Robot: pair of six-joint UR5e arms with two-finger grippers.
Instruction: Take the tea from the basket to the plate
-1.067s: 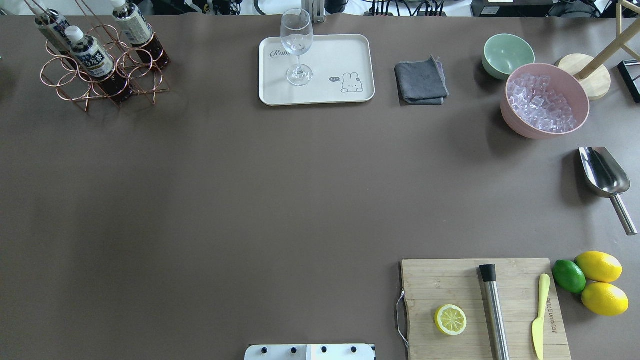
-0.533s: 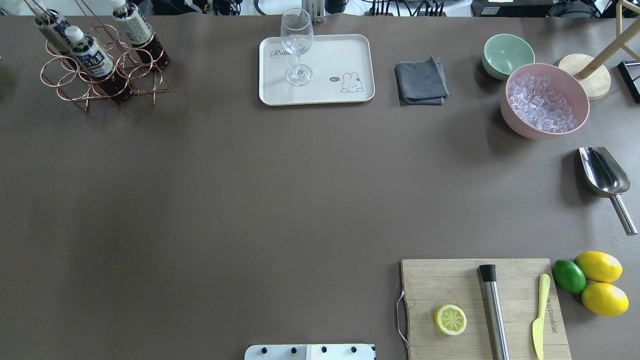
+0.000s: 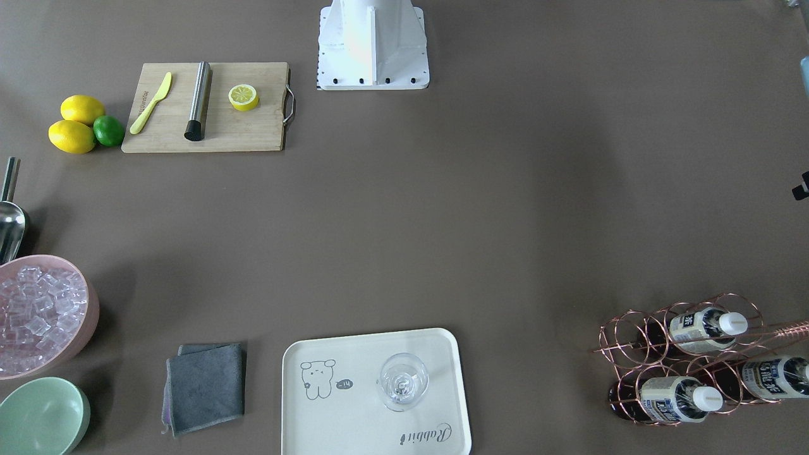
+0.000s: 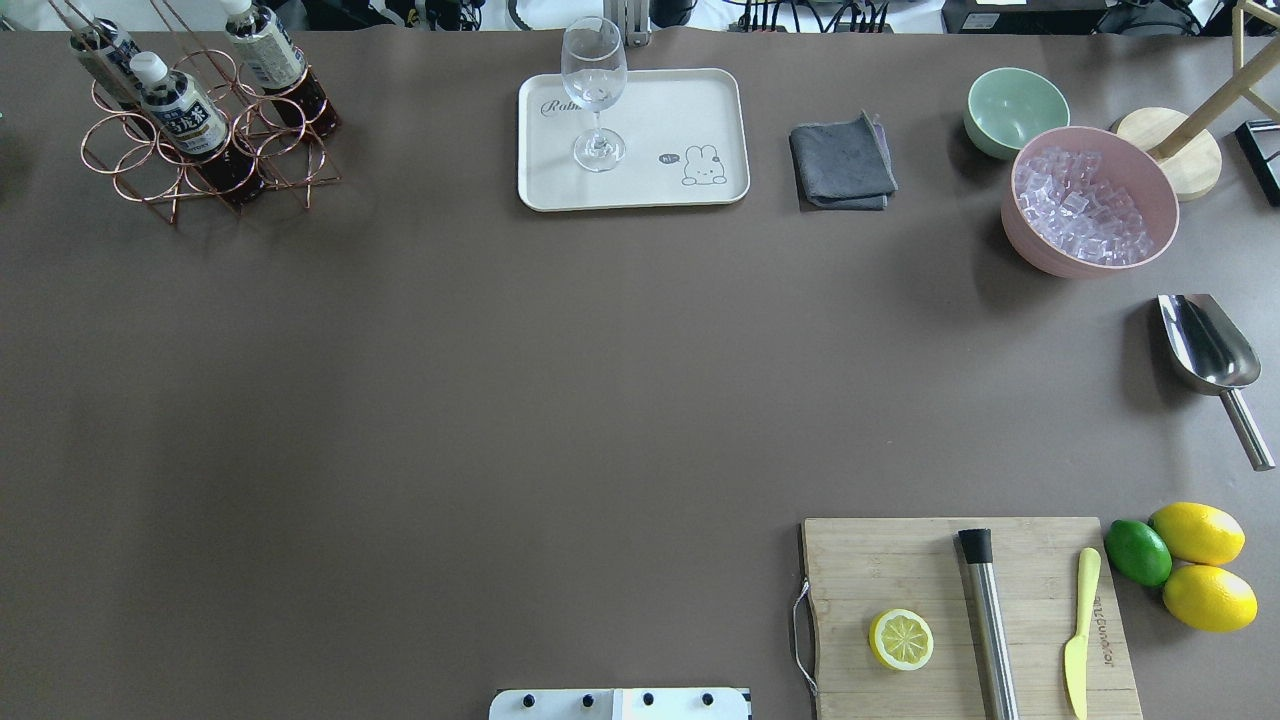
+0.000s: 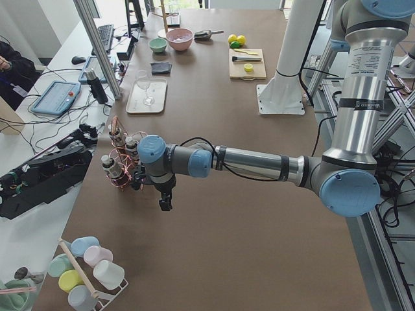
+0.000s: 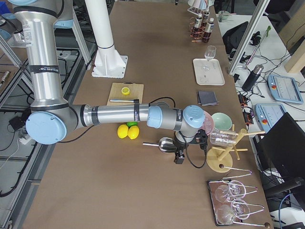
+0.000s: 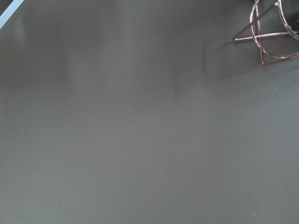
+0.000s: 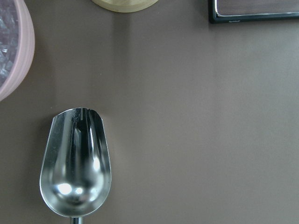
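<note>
Three tea bottles stand in the copper wire basket [image 4: 130, 165] at the far left corner; the nearest tea [image 4: 180, 115] has a white cap and a blue-white label. The cream plate [image 4: 690, 110] with the rabbit drawing lies at the far middle, with a stemmed glass [image 4: 595, 95] standing on it. My left gripper [image 5: 166, 204] shows only in the exterior left view, hanging just beside the basket [image 5: 120, 172]; it is open. My right gripper [image 6: 179, 157] shows only in the exterior right view, over the metal scoop; it is open too.
A grey cloth [image 4: 842, 162], a mint-green bowl [image 4: 1015, 110] and a pink bowl of ice [image 4: 1090, 200] sit right of the plate. The metal scoop [image 4: 1210, 350] lies at the right edge. A cutting board [image 4: 900, 570] with a lemon half, a muddler and a knife lies near right, beside lemons.
</note>
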